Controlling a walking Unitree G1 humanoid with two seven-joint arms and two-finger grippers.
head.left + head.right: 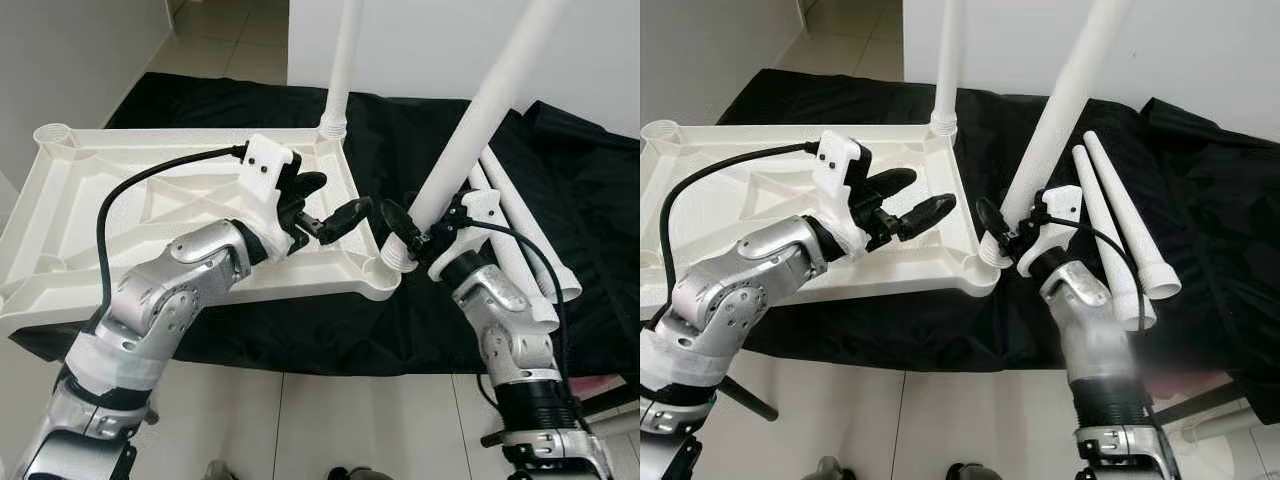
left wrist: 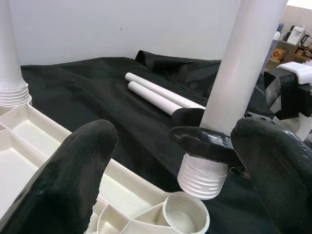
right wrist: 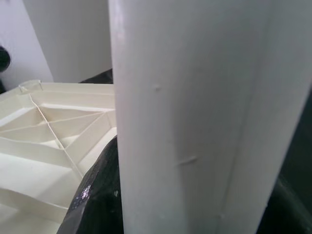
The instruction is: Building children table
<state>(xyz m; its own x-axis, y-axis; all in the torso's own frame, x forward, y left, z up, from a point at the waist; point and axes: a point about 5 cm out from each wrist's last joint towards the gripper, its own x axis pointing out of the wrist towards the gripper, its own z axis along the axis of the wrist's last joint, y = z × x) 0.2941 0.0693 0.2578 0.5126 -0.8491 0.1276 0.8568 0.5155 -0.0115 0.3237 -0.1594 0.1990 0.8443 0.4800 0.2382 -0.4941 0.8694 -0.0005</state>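
One white table leg [image 1: 470, 140] is clamped between the right gripper's [image 1: 410, 232] jaws, tilted, with its threaded end [image 2: 202, 175] hanging just above the open corner socket [image 2: 184, 218] of the upturned white tabletop [image 1: 180, 200]; end and socket are not touching. The left gripper [image 1: 335, 215] hovers over that same corner, its jaws spread wide and holding nothing, the leg's threaded end just beyond its fingertips [image 2: 73, 165]. At the tabletop's far corner, past the left jaws, a second leg [image 1: 342, 70] stands upright in its socket. Two spare legs [image 1: 1120, 230] lie side by side on the black cloth [image 1: 420, 130], behind the right jaws.
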